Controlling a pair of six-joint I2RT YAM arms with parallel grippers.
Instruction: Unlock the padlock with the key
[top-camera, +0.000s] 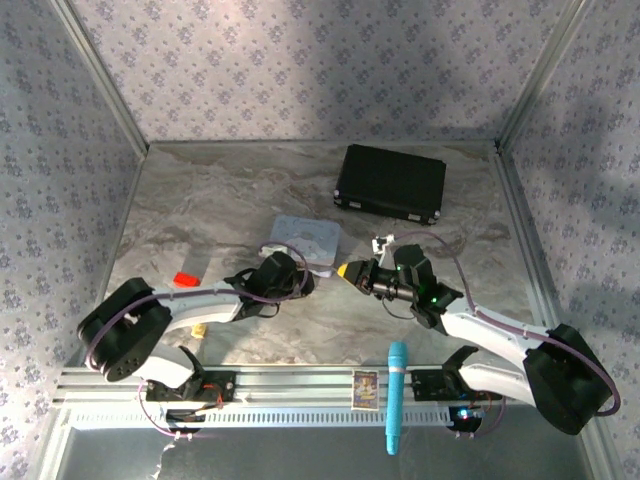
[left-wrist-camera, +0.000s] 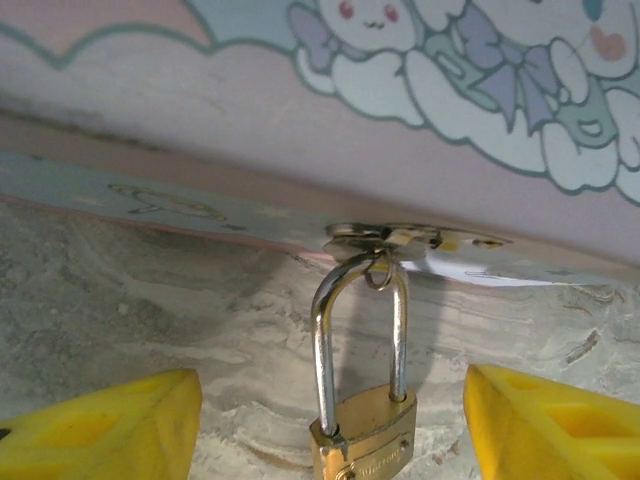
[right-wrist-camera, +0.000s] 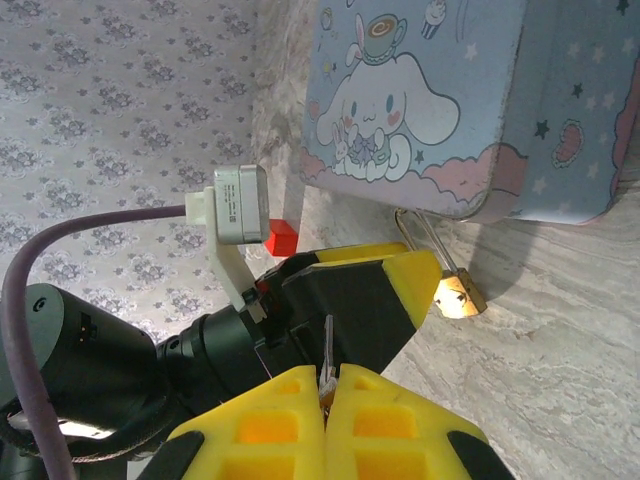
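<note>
The brass padlock (left-wrist-camera: 365, 432) hangs by its silver shackle from the hasp of the pale blue tin (left-wrist-camera: 300, 120), low on the marble tabletop. My left gripper (left-wrist-camera: 332, 402) is open, one yellow finger (left-wrist-camera: 100, 425) on each side of the lock body without touching it. In the right wrist view the padlock (right-wrist-camera: 458, 295) lies below the tin (right-wrist-camera: 450, 100), beside the left gripper's yellow finger (right-wrist-camera: 400, 285). My right gripper (right-wrist-camera: 327, 385) is shut on the slim silver key (right-wrist-camera: 325, 350), whose blade sticks out toward the lock but stays short of it. From above, both grippers (top-camera: 300, 278) (top-camera: 350, 270) meet in front of the tin (top-camera: 305, 238).
A black case (top-camera: 390, 183) lies at the back right. A red block (top-camera: 185, 278) and a small yellow lump (top-camera: 198, 328) sit at the left. A blue tool (top-camera: 396, 395) rests on the front rail. Patterned walls enclose the table.
</note>
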